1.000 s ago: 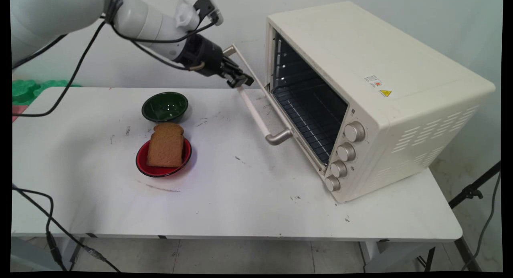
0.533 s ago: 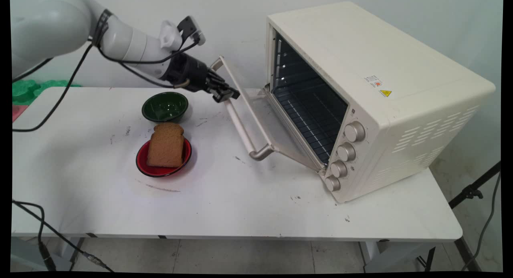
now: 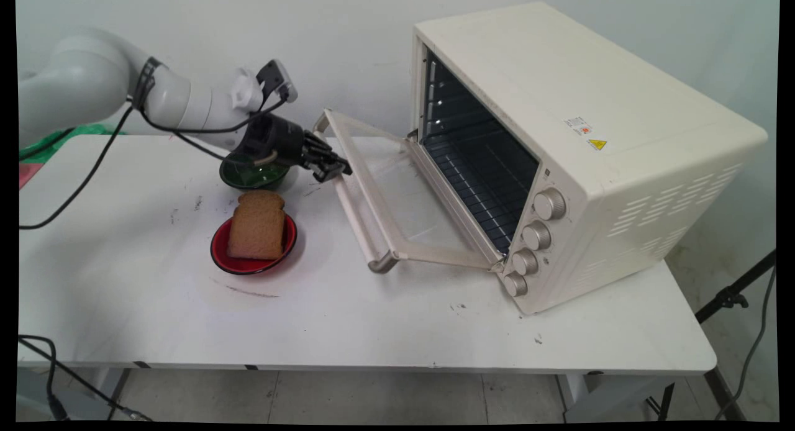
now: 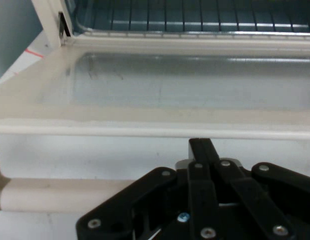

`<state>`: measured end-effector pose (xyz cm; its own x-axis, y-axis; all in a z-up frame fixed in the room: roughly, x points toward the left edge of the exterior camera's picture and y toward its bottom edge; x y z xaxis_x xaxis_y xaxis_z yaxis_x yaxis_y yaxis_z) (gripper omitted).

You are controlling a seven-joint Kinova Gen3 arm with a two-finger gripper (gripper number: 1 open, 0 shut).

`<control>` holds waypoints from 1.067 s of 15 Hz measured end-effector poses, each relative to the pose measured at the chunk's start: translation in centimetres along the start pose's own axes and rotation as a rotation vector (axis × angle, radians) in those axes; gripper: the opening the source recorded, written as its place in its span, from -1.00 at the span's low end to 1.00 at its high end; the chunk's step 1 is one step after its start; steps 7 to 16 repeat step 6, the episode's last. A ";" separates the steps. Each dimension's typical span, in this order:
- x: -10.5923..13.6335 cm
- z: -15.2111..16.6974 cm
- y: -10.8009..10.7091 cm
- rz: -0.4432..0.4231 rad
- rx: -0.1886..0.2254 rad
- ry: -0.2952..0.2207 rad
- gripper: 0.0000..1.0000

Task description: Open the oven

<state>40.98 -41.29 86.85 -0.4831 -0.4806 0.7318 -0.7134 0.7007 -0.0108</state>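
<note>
A long white rectangular table (image 3: 372,319) fills the lower two thirds of the main view, its top scuffed with dark marks. On its right half stands a large cream-coloured metal toaster oven (image 3: 590,139), turned at an angle, with four silver knobs (image 3: 534,238) down its front right side and a dark wire rack inside. Its glass-paned door (image 3: 397,201) hangs open, hinged along the bottom and tilted down toward the table at the centre of the frame; a cream bar handle (image 3: 354,217) with metal ends runs along the door's outer edge. In the hand view the door (image 4: 160,90) spans the frame, the handle (image 4: 94,192) crossing below it.

The black two-finger gripper (image 3: 330,167) reaches in from the upper left and sits at the far end of the handle. In the hand view the gripper (image 4: 202,150) shows its fingers drawn close together over the bar, though whether they truly clamp it cannot be told.

Left of the door, at centre left, a round red shallow bowl (image 3: 248,260) holds a brown slice of bread (image 3: 256,226) leaning upright. Just behind it, partly under the wrist, sits a small dark green bowl (image 3: 248,176).
</note>
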 end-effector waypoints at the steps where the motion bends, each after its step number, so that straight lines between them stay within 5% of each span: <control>1: -0.7 0.1 -0.1 -0.001 -0.001 0.001 -1.00; 6: -2.9 0.1 -0.4 0.002 -0.010 0.006 -1.00; 16: -2.9 0.1 -0.4 0.002 -0.010 0.006 -1.00</control>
